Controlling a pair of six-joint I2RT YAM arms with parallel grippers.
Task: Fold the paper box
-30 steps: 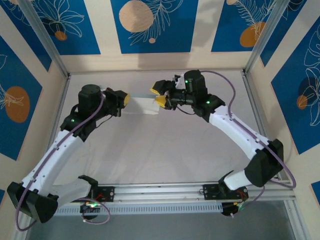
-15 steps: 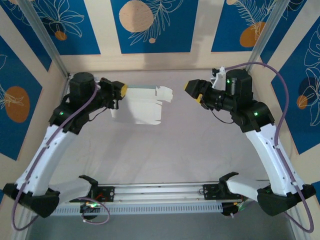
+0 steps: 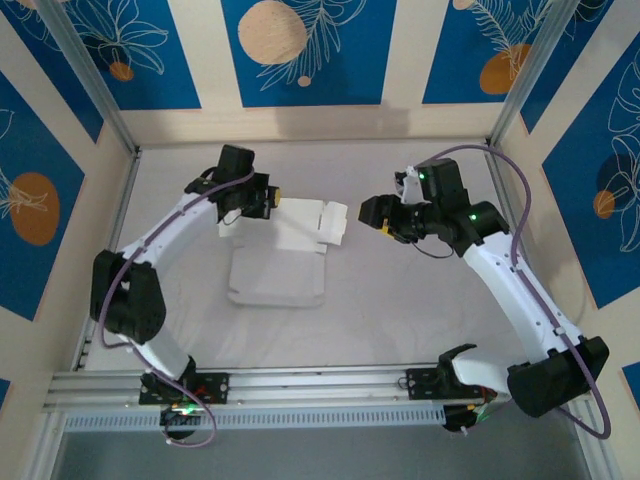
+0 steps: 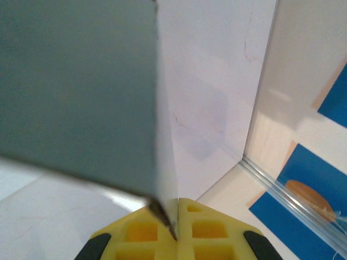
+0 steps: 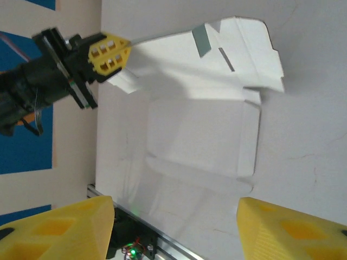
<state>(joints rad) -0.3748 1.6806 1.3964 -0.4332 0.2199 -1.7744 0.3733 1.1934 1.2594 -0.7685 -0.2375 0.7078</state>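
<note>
The paper box [image 3: 285, 260] lies opened out, white face up, at the middle of the top view. Its lower panel is flat on the bench [image 3: 420, 310], and its upper part, with the flaps and slots, is raised off the surface. The left pincer [image 3: 272, 203] is clamped on that raised part's left edge. In the left wrist view its yellow fingers [image 4: 187, 238] meet on the thin card, with the grey-green face on the left of the frame and the white face on the right. This grip likely serves to tip the panel over along its crease. The right pincer [image 3: 378, 216] hangs just right of the flaps, partly open and empty, probably placed to press or catch the free end. The way between it and the card looks open. The patterned blue walls [image 3: 300, 50] and the metal rail [image 3: 320, 383] at the bottom stand well apart.
</note>
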